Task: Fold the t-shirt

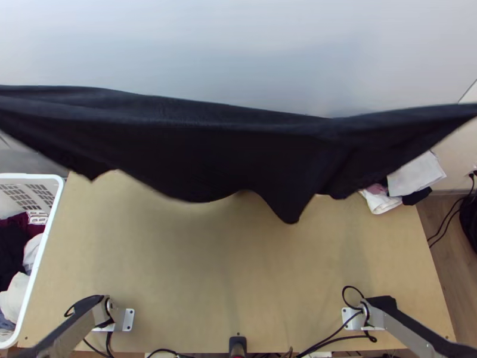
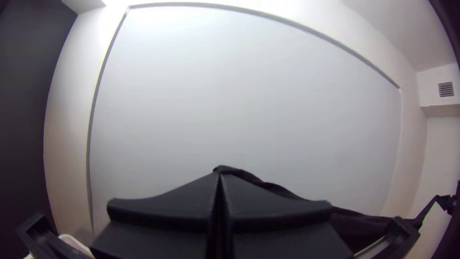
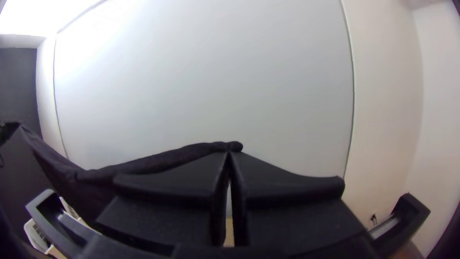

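A black t-shirt (image 1: 226, 143) hangs stretched between the two grippers, its upper edge taut across the top view and its lower edge dangling in uneven points over the table. In the left wrist view my left gripper (image 2: 219, 180) is shut on one end of the t-shirt (image 2: 261, 182). My right gripper (image 3: 229, 156) pinches the opposite end of the t-shirt (image 3: 158, 162) in the right wrist view, its fingers closed together. How the cloth's layers lie within the hanging part, I cannot tell.
Below the cloth lies the wooden table (image 1: 197, 268). A white basket (image 1: 45, 250) of clothes stands at its left. Several folded garments (image 1: 417, 174) lie by the table's far right corner. Cables (image 1: 334, 331) run along the near edge.
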